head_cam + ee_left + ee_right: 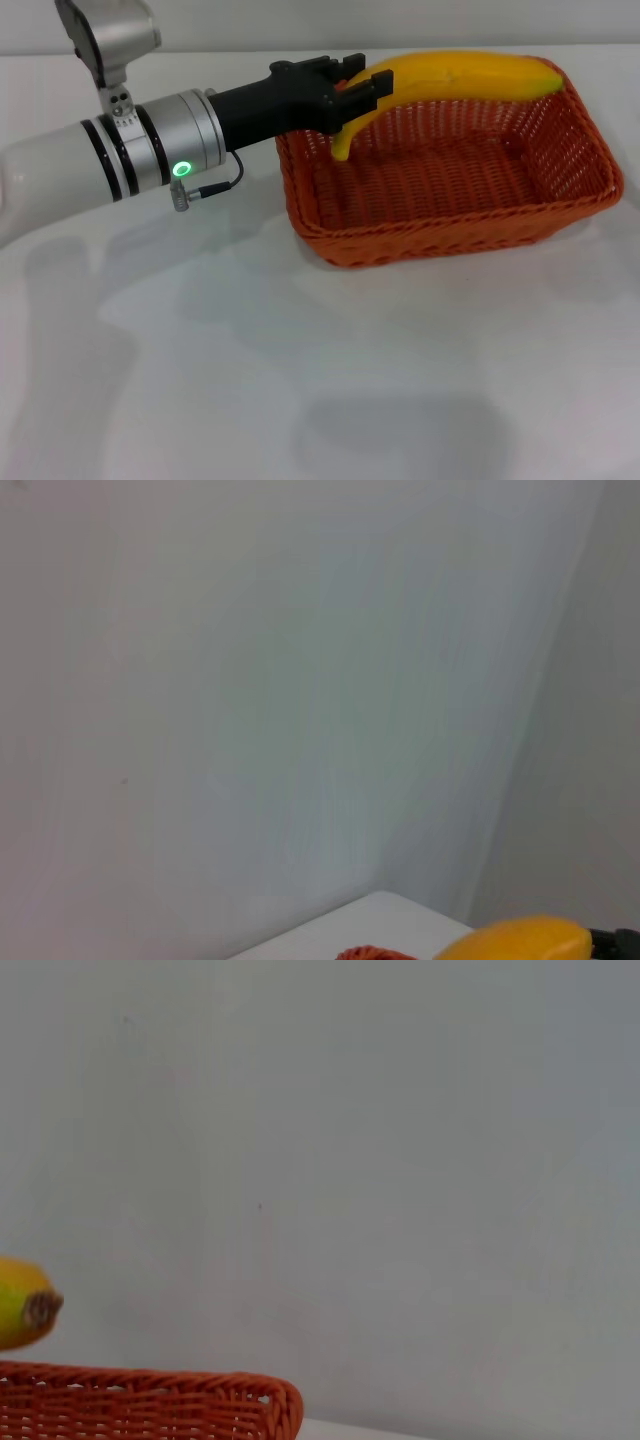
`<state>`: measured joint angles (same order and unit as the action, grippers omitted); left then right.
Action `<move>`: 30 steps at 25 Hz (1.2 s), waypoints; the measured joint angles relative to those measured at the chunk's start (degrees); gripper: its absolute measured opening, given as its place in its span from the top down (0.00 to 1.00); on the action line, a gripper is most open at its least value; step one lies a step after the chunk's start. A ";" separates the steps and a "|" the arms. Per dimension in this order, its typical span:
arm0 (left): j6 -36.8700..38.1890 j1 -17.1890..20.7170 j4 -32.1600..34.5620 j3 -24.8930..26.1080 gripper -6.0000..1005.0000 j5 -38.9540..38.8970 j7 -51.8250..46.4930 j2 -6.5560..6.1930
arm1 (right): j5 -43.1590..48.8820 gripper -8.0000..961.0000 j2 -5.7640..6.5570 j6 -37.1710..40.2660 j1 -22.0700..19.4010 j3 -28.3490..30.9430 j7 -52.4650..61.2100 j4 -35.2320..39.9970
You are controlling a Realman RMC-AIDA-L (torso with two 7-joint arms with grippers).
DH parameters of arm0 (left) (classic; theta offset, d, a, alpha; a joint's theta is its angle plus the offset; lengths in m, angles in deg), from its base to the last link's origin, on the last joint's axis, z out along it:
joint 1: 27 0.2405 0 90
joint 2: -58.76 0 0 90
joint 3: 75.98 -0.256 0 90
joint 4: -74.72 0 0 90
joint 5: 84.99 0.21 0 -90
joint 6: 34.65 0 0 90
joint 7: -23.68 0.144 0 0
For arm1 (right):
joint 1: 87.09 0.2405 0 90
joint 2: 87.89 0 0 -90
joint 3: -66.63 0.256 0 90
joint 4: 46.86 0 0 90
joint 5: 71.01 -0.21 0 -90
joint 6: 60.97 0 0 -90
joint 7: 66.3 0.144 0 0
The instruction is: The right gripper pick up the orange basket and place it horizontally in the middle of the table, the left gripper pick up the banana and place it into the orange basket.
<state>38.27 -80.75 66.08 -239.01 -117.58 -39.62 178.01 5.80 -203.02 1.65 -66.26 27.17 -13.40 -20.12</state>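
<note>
Spreading across your whole view, the white table (pixel 300 380) carries the orange basket (pixel 450 235), already set lengthwise at the far right of centre. Your left gripper (pixel 350 95) reaches in from the left above the basket's far left corner, jaws clamped on the banana (pixel 460 75), which hangs over the far rim, not yet inside. Lowering and releasing it is what remains. Your right gripper is out of view.

woven wicker orange basket (pixel 450 190) — open, rough weave; smooth-skinned banana (pixel 460 78); glossy white table (pixel 300 380).
</note>
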 joint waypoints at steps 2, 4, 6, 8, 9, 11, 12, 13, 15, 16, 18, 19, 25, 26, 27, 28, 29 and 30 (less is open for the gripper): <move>0.12 0.10 0.13 0.00 0.56 0.11 0.93 -0.01 | 0.00 0.12 0.00 0.06 0.00 0.00 0.00 0.00; 0.44 0.45 0.42 0.00 0.56 -0.17 2.94 0.03 | 0.00 0.12 0.00 0.11 -0.09 0.00 0.00 0.00; 0.76 1.03 1.25 0.02 0.56 -0.87 4.89 0.03 | 0.00 0.12 0.01 0.12 -0.16 0.00 0.00 -0.01; 0.84 1.39 1.71 0.07 0.56 -1.63 5.75 0.00 | 0.00 0.12 0.00 0.14 -0.17 0.00 0.00 -0.05; 0.88 1.51 1.70 0.10 0.56 -2.12 6.13 -0.07 | 0.00 0.12 0.00 0.14 -0.18 -0.01 0.00 -0.05; 0.93 1.67 1.72 0.10 0.52 -3.03 6.85 -0.10 | 0.00 0.12 0.00 0.14 -0.18 -0.05 0.00 -0.05; 0.96 1.77 1.74 0.10 0.48 -3.95 7.67 -0.11 | 0.00 0.12 0.00 0.14 -0.18 -0.07 0.00 -0.06; 1.25 2.11 1.78 0.10 0.44 -5.84 9.31 -0.10 | 0.00 0.12 0.01 0.14 -0.18 -0.09 0.00 -0.05; 1.93 2.58 1.81 0.10 0.34 -8.49 11.17 -0.04 | 0.00 0.12 0.01 0.14 -0.18 -0.24 0.00 -0.06; 2.53 2.98 1.82 0.09 0.29 -10.63 12.57 0.00 | 0.00 0.12 0.01 0.14 -0.18 -0.34 0.00 -0.06; 4.15 4.10 1.93 0.09 0.20 -17.04 15.76 0.04 | 0.01 0.12 0.01 0.05 -0.18 -0.45 0.00 -0.06; 5.13 4.83 2.23 0.10 0.19 -20.88 17.59 0.08 | 0.02 0.12 0.00 -0.03 -0.18 -0.46 0.01 -0.05; 12.33 9.28 7.88 0.10 0.12 -39.68 33.80 0.13 | 0.03 0.12 0.01 -0.27 -0.06 -0.24 -0.59 -0.69; 12.74 10.04 8.89 0.12 0.12 -41.71 35.86 0.14 | 0.03 0.12 0.01 -0.27 -0.02 -0.16 -0.82 -0.82; 13.12 11.16 10.37 0.14 0.12 -44.64 38.55 0.18 | 0.03 0.12 0.00 -0.28 0.02 -0.11 -0.97 -0.92; 13.26 12.16 11.67 0.14 0.12 -47.43 41.19 0.22 | 0.03 0.12 0.01 -0.29 0.10 -0.07 -1.06 -1.02; 13.29 13.44 13.44 0.16 0.12 -50.95 45.51 0.24 | 0.01 0.12 0.01 -0.29 0.23 -0.05 -1.18 -1.18; 13.29 14.43 14.84 0.15 0.12 -53.45 48.97 0.30 | -0.03 0.12 0.00 -0.30 0.34 -0.04 -1.23 -1.29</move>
<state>51.56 -66.32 80.91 -238.87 -171.04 9.36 178.31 5.77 -203.01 1.36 -65.92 27.13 -14.63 -21.41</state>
